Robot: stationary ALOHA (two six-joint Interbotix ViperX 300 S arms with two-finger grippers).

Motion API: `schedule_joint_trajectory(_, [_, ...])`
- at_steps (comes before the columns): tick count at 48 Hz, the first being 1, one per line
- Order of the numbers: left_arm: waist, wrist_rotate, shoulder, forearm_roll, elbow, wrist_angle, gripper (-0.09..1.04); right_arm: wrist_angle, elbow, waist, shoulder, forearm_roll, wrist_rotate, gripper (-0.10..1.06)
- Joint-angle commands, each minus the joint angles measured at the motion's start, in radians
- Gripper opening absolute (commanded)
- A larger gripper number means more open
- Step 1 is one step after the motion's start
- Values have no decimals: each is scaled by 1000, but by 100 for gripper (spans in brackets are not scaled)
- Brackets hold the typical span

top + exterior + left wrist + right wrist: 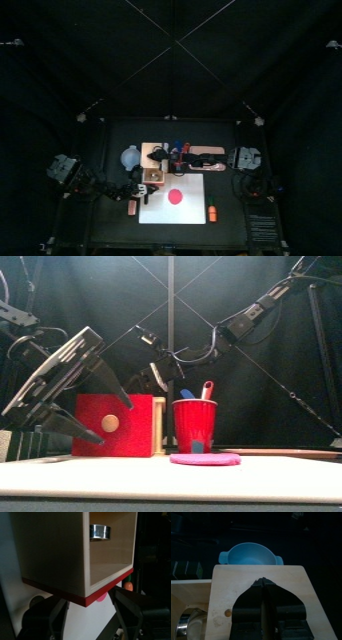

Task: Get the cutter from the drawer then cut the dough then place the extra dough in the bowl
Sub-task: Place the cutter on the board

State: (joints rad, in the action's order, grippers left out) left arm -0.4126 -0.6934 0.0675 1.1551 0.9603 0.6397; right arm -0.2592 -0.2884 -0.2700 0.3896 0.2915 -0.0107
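Note:
The wooden box point(163, 158) stands at the back of the white board point(194, 222), its drawer pulled out toward the front by its red front point(111, 424). Inside the drawer lies the round metal cutter point(100, 531), also glimpsed as the cutter point(187, 626) in the right wrist view. My left gripper point(91, 600) is open just before the drawer's red front point(63, 593), touching nothing. My right gripper point(262, 583) is shut, its tips resting on the box top point(231, 587). A red dough disc point(174, 197) lies flat on the board. The blue-grey bowl point(250, 554) sits left of the box.
A red cup point(194, 426) holding a blue and a red toy knife stands at the back, behind the dough point(205, 458). The left arm point(100, 190) reaches in low along the board's left edge.

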Motion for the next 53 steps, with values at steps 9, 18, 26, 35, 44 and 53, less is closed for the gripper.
schedule_joint_trajectory(9, [-86, -5, -117, -26, 35, -14, 98, 18, 2, 5, -5, 0, 2, 2])
schedule_joint_trajectory(18, [-167, 8, -265, -69, 137, -14, 98, 18, 9, 6, -5, -2, 2, 2])
schedule_joint_trajectory(26, [-163, 97, -390, -264, 198, 15, 96, 25, 26, 14, -15, 0, 0, 2])
schedule_joint_trajectory(35, [-12, 322, -472, -463, 212, 97, 92, 64, 55, 41, -49, -3, -3, 2])
schedule_joint_trajectory(44, [126, 551, -525, -555, 219, 140, 84, 126, 86, 80, -98, -8, -3, 2])
schedule_joint_trajectory(53, [215, 724, -621, -571, 239, 161, 80, 176, 106, 127, -172, -17, -3, 3])
